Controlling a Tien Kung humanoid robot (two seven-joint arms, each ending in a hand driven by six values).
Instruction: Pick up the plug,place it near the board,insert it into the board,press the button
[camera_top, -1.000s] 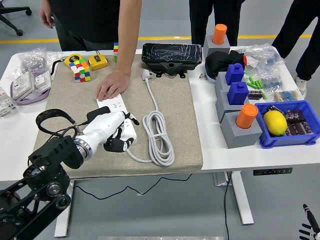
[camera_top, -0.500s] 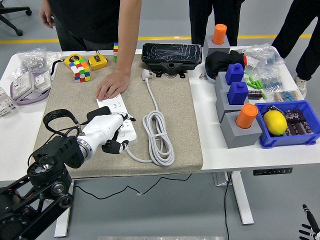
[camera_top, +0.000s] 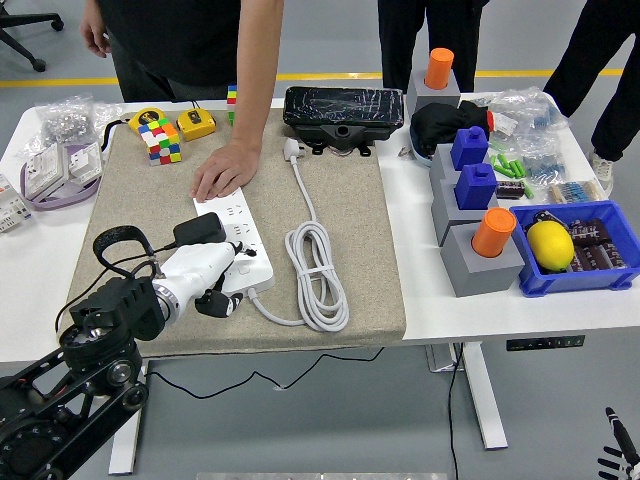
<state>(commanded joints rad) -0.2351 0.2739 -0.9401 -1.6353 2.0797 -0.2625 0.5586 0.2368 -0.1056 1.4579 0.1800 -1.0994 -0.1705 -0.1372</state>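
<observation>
A white power strip (camera_top: 243, 243) lies on the beige mat (camera_top: 350, 250). A black plug (camera_top: 197, 229) sits on the strip's left side. My left hand (camera_top: 217, 297), white with black fingertips, hovers at the strip's near end, fingers curled and holding nothing. A person's hand (camera_top: 226, 172) rests flat on the strip's far end. The strip's white cord (camera_top: 318, 275) is coiled to its right, and the cord's white plug (camera_top: 292, 148) lies loose near the mat's far edge. My right hand (camera_top: 614, 452) hangs below the table at the lower right, fingers spread.
A black box (camera_top: 343, 110) stands at the mat's far edge. Grey blocks with blue and orange pegs (camera_top: 478, 200) stand to the right, beside a blue bin (camera_top: 605, 272) holding a lemon (camera_top: 550, 245). Colour cubes (camera_top: 160, 140) and bagged parts (camera_top: 60, 160) lie at the left.
My left hand has come down and shifted a little left, staying at the strip's near end. The person's hand has stayed put.
</observation>
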